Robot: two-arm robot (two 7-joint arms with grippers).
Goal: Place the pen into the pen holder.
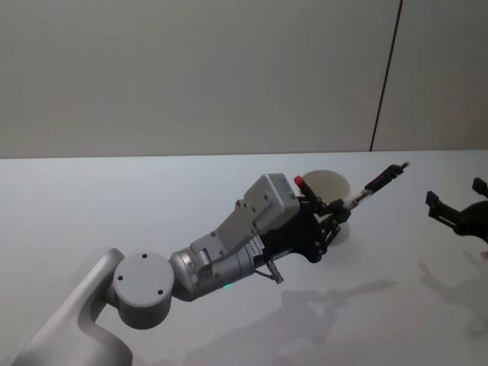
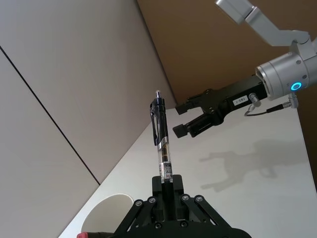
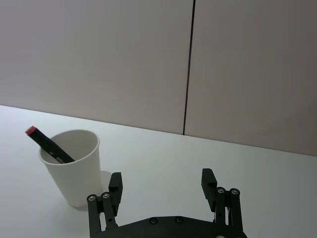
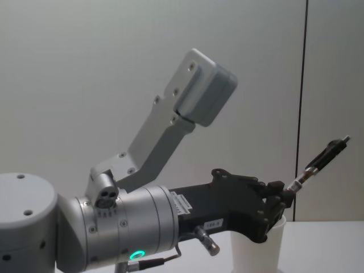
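A: How much room is there around the plain white tapered paper cup (image 1: 336,180)?

B: It stands on the white table (image 1: 152,206), toward the far edge where the tabletop meets the grey wall. The tabletop to its right is bare as far as the right gripper (image 1: 456,193), which sits well apart at the right edge of the head view. Its fingers are spread wide with nothing between them.

A: And the left gripper (image 1: 345,206)?

B: It reaches in from the left, and its fingertips are just above the cup's rim in the chest view. They are clamped on the lower end of the clear-barrelled pen with a black clip (image 1: 379,183).

A: Which way does the pen point?

B: Its long axis slants up and to the right, away from the cup. The clip end is highest and clear of everything, and none of the pen is inside the cup.

A: Anything in the cup?

B: A black marker with a red cap (image 3: 47,143) leans against the rim.
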